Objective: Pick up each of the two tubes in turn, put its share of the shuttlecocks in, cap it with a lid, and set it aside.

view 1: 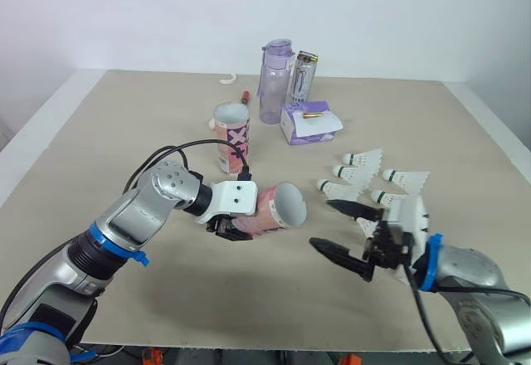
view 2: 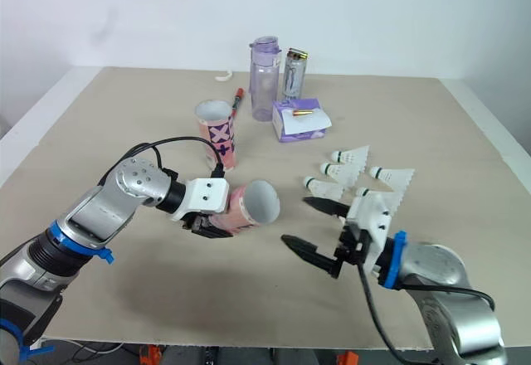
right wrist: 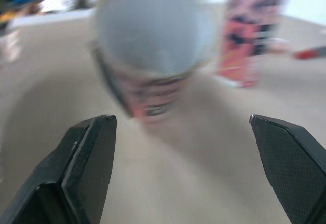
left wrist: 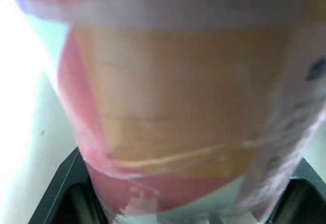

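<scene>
My left gripper (view 1: 226, 227) is shut on a pink patterned tube (view 1: 272, 209), held on its side above the table with its open mouth facing right. The tube's wall (left wrist: 173, 112) presses between the left fingers. A second pink tube (view 1: 232, 137) stands upright behind it. My right gripper (view 1: 347, 234) is open and empty, its fingers pointing left at the held tube's mouth (right wrist: 147, 40). Several white shuttlecocks (view 1: 362, 159) lie on the table just behind the right gripper.
At the back stand a clear purple bottle (view 1: 275, 81), a can (view 1: 302, 79) and a purple box (view 1: 309, 123) with paper on it. A red pen (view 1: 246, 97) and a white hook (view 1: 227, 78) lie near the far edge.
</scene>
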Available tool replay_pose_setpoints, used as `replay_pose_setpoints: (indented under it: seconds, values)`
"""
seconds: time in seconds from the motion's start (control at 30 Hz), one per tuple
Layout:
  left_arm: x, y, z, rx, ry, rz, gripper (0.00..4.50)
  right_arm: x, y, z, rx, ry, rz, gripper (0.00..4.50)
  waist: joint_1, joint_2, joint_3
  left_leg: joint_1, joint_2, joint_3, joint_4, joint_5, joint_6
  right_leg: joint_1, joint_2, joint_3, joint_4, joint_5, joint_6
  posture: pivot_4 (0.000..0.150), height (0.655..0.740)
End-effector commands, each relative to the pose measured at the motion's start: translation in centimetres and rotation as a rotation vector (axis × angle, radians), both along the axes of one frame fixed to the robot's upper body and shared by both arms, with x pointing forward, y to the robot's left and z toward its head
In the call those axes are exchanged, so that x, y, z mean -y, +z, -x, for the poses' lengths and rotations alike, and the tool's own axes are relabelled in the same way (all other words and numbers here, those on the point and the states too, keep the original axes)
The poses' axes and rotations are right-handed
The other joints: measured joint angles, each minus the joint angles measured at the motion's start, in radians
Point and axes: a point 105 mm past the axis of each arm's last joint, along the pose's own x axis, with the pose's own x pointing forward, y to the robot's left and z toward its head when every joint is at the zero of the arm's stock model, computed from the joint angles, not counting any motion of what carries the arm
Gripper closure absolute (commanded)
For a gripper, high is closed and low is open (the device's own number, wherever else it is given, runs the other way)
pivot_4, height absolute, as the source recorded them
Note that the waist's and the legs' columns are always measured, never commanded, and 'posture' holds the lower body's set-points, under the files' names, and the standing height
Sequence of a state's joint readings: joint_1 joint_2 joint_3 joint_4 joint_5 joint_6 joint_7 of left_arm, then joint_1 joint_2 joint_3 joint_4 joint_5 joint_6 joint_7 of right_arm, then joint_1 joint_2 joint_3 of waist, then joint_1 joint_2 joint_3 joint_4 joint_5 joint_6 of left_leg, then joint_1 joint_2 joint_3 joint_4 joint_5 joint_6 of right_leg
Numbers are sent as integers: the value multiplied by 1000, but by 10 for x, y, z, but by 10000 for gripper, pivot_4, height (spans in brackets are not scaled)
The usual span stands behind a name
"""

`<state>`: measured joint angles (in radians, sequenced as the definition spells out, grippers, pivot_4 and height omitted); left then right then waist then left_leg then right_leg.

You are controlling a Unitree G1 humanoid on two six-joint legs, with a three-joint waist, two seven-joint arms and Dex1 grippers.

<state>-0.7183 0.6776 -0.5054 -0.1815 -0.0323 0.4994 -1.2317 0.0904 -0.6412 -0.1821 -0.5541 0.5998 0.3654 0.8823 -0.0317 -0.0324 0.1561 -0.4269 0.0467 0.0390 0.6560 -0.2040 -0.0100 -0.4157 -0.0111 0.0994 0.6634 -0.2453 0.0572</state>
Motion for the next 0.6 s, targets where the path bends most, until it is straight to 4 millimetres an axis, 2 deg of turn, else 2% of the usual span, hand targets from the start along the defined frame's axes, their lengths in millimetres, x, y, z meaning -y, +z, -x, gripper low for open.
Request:
replay_pose_setpoints:
  seconds: [0.03, 0.2, 0.3, 0.4, 0.6]
  values:
    - [-1, -4, 1, 6, 2, -32, 14650, 37, 12, 15, -24, -205, -61, 0, 4, 0, 0, 0, 0, 0, 0, 0, 0, 0, 0, 0, 0, 0, 0, 1500, 7400]
    - [1, -3, 2, 4, -5, -35, 14650, 79, -6, 43, -169, -359, -16, 0, 9, 1, -1, 2, 0, -1, 0, 0, 0, 2, 0, -1, 0, -2, -1, 1500, 7400]
    - [2, -3, 0, 15, -3, -39, 14650, 91, -10, 49, -223, -416, -35, 0, 7, 1, -1, 3, 0, -1, 0, 0, 0, 3, 0, -1, 0, -2, -1, 1500, 7400]
    - [4, -3, 0, 17, -6, -37, 14650, 92, -14, 46, -251, -435, -74, 0, 5, 2, -1, 7, 0, -1, 0, 0, 0, 5, 0, 1, 0, -1, -2, 1500, 7400]
    - [7, -2, -1, 25, -6, -31, 14650, 76, -24, 37, -318, -407, -102, 0, 7, 3, -1, 8, -1, -1, 0, 0, 0, 6, 0, 1, 0, 0, -2, 1500, 7400]
